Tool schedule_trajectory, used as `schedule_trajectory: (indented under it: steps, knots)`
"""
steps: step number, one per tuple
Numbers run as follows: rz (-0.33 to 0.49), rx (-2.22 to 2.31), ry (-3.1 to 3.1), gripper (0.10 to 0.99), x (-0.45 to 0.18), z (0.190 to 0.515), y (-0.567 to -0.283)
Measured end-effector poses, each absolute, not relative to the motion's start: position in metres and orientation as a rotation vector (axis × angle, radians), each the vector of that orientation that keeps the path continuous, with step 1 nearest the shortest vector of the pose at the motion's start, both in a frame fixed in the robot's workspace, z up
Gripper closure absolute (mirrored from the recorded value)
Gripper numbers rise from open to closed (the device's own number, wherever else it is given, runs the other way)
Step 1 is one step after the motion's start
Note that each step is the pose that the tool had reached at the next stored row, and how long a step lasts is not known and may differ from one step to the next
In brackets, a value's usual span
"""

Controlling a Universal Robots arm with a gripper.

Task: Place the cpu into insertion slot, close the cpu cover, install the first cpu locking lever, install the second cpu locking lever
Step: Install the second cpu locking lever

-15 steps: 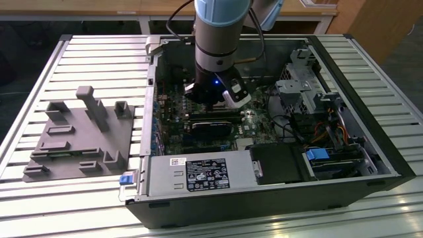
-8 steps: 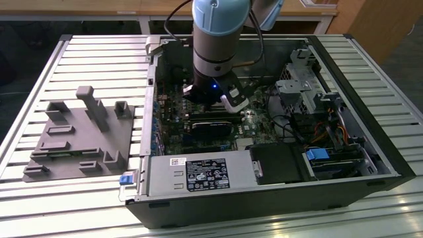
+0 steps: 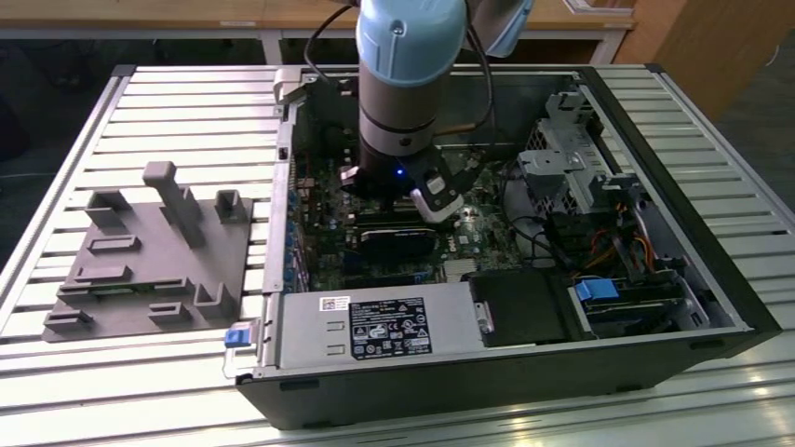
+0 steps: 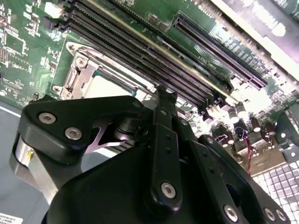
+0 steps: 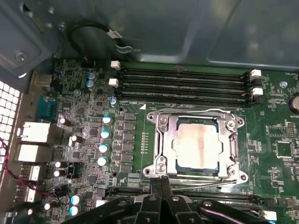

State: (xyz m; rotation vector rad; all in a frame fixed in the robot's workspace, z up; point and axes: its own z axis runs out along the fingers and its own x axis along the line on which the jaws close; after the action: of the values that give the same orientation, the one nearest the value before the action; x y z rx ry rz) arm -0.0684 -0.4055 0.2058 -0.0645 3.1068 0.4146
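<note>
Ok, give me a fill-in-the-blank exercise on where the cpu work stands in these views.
1. The cpu lies in the insertion slot with the cpu cover ____ over it.
2. In the first wrist view the pincer has its fingertips pressed ____.
3. The long black memory slots hold ____ modules.
4. In the exterior view the grey fixture tray rests ____ the computer case.

Missing words: closed; together; no; outside
</note>
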Motion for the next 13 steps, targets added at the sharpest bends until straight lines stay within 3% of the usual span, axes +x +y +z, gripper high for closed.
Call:
schedule_trajectory:
  steps: [13]
  knots:
    - [0.478,-0.063,3.097,0.980,-0.072,0.195,-0.408]
